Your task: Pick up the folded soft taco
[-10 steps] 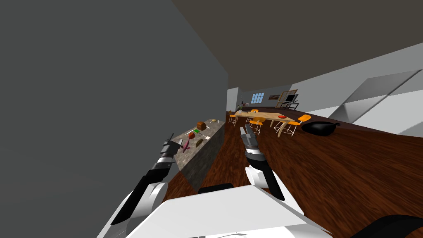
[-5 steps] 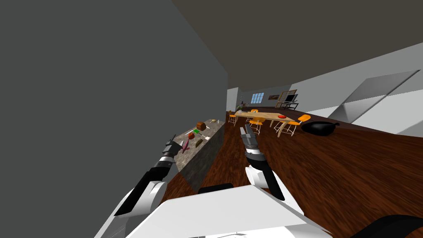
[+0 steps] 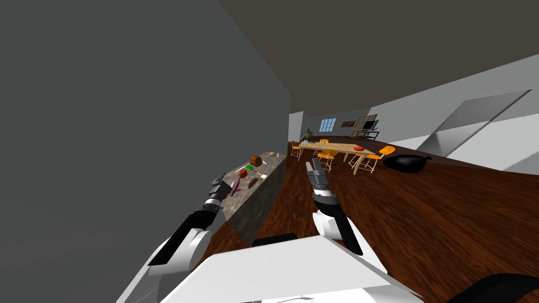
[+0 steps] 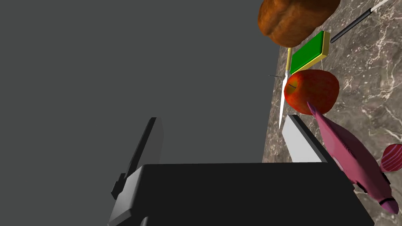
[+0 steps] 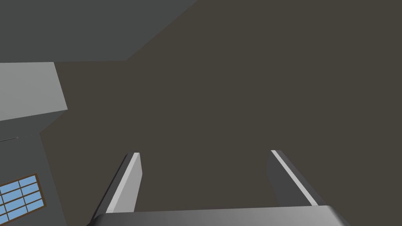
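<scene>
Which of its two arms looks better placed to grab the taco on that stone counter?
Left. Its open left gripper hovers at the near end of the counter, close to the brownish folded taco. The right gripper, also open, is over the wooden floor, away from the counter.

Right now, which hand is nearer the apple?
Left. The left hand is at the counter, the apple just beyond it; the right hand hangs over the floor, off the counter.

The taco (image 3: 253, 182) shows too small for detail; the left wrist view's edge cuts the brown loaf (image 4: 292, 19).
</scene>
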